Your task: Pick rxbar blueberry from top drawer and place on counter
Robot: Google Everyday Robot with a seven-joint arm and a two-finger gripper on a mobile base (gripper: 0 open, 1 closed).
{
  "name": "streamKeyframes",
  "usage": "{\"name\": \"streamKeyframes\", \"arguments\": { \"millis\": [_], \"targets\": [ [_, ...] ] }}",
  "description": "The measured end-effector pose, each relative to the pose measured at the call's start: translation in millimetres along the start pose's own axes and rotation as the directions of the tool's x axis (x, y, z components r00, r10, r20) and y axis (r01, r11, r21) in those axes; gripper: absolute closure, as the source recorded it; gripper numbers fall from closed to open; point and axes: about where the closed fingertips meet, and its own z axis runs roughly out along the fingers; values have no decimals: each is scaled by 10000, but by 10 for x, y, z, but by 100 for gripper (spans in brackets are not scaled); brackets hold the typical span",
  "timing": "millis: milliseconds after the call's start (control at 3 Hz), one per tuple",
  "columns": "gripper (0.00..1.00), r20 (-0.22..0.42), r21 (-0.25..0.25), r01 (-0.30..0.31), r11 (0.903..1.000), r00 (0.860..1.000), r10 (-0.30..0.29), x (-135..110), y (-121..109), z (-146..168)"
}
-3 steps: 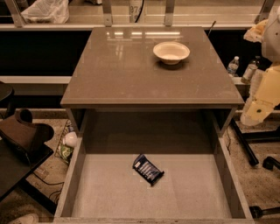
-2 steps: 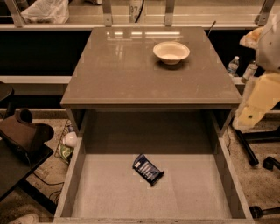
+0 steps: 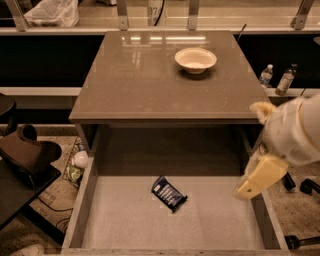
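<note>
- While the wide, shallow grey top drawer (image 3: 82, 202) stood pulled out under the table, your rxbar blueberry (image 3: 169, 194), a small flat bar in a dark blue wrapper with a white label patch, lay flat on its pale bottom.
- The bar sat about mid-width and nearer the back of the drawer than the front. It was turned on a diagonal, one end toward back-left and the other toward front-right.
- The bar touched none of the drawer walls.
- Your cream-coloured gripper (image 3: 256, 181) hung at the drawer's right side, over the right wall. It was to the right of the bar, apart from it and not touching it.
- Your gripper was fully open here.
- The bulky white arm (image 3: 300, 131) sat above and behind the gripper and ran off the right edge of the view.
- The large, glossy grey-brown square counter (image 3: 150, 85) lay beyond the drawer.
- A round white bowl (image 3: 195, 59) stood upright on the counter's far right part, well apart from your gripper.
- Two small bottles (image 3: 266, 75) stood past the counter's right edge, on a lower ledge.
- A crumpled pale plastic bag (image 3: 50, 11) lay at top left, behind the counter.
- A dark brown bulky object (image 3: 27, 152) rested left of the drawer, on a dark surface.
</note>
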Motion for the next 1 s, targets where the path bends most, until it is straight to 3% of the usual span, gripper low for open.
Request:
{"name": "streamKeyframes", "arguments": {
  "millis": [333,667,1000],
  "targets": [
    [0,929,-273,-592,9979,9938,615,160,229,651],
    [0,1664,502,-1000,9937,9819,904,164,74,1149],
    [0,1721,1034,-1021,9894,9816,833,132,-63,1065]
  ]
}}
